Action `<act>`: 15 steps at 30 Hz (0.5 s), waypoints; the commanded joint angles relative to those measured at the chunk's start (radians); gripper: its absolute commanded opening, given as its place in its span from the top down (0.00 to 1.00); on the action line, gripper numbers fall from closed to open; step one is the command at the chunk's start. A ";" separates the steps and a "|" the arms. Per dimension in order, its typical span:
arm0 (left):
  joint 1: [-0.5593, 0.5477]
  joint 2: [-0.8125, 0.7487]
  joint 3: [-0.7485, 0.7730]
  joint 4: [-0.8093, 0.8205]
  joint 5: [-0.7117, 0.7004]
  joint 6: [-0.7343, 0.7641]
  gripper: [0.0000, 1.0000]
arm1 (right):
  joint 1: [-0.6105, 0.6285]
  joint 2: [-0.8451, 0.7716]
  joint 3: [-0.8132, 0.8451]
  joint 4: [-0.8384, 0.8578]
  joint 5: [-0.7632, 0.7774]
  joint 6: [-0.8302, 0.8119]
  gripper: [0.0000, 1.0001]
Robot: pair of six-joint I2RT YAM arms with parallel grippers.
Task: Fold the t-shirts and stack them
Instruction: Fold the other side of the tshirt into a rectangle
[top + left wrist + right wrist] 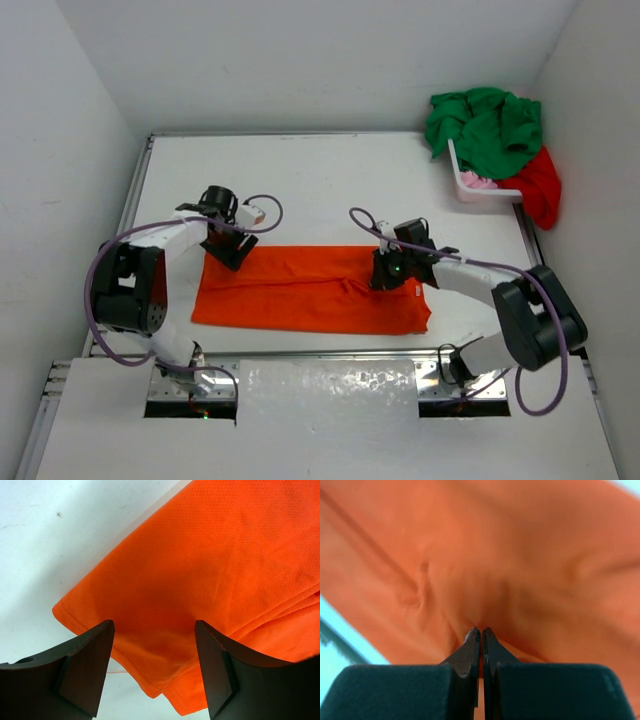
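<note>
The step in hand seems to be the folding of the first shirt: the plain orange cloth t-shirt (300, 292) lies flat as a long band in the middle of the white bench (330, 180), just in front of the two arms; it looks narrowed lengthwise, but not yet folded short. The right hand (481, 630) is clenched, its fingertips pressed together on what seems a small pinch of the orange cloth in the right half of the shirt, with wrinkles running toward the tips; the right arm reaches in from the right side, low over the bench. The left hand (152, 630) is released; its jaws stand apart on either side of the far left corner of the shirt and point down at it, gripping nothing.

In my judgement the next move calls for the right hand to open and grip the cloth anew while the left hand stays at that corner, so that both hands can lift together and fold the cloth evenly.

The crumpled green cloth t-shirt (485, 125), the red cloth t-shirt (540, 185) and the light pink cloth t-shirt (478, 181) lie in and over the white plastic lattice basket (490, 195) at the far right corner, well apart from the arms.
</note>
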 commanded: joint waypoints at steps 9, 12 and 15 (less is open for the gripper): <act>0.014 -0.004 0.052 0.000 0.008 0.000 0.37 | 0.101 -0.148 -0.181 0.122 -0.079 0.062 1.00; 0.014 -0.042 0.070 -0.019 0.051 0.016 0.37 | 0.118 -0.214 -0.174 0.093 -0.114 0.054 1.00; 0.014 -0.065 0.089 -0.028 0.059 0.026 0.37 | 0.118 -0.340 -0.140 0.012 -0.105 0.001 1.00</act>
